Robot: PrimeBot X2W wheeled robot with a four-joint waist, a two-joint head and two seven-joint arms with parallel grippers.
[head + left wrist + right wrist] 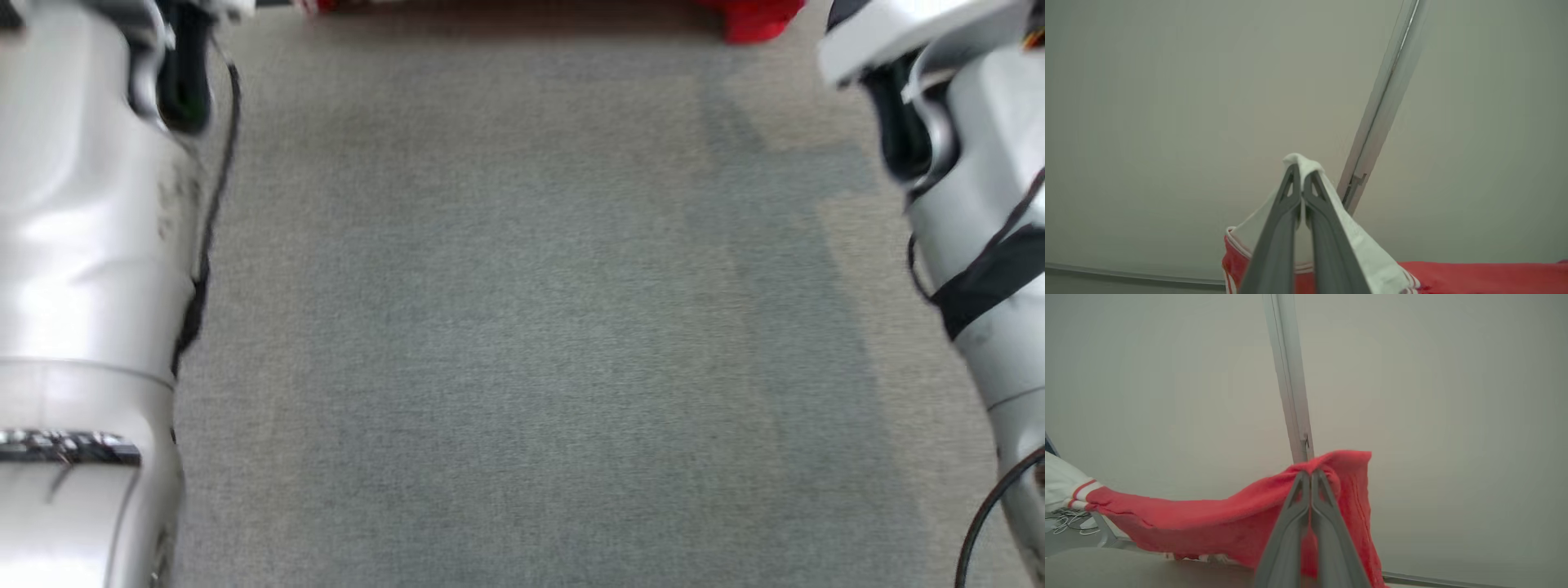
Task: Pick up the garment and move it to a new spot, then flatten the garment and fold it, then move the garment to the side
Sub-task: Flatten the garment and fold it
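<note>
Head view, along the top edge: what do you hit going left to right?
glossy pale-grey left forearm → red fabric garment, just showing at the top edge → glossy pale-grey right forearm

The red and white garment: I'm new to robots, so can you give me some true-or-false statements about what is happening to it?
The left end effector is shut on a white part of the red and white fabric garment. True.
The right end effector is open and holds nothing. False: it is shut on the garment's red fabric.
The garment lies folded on the grey carpet-like surface. False: it hangs unfolded from both end effectors.
The garment has a white band with red stripes. True.
</note>
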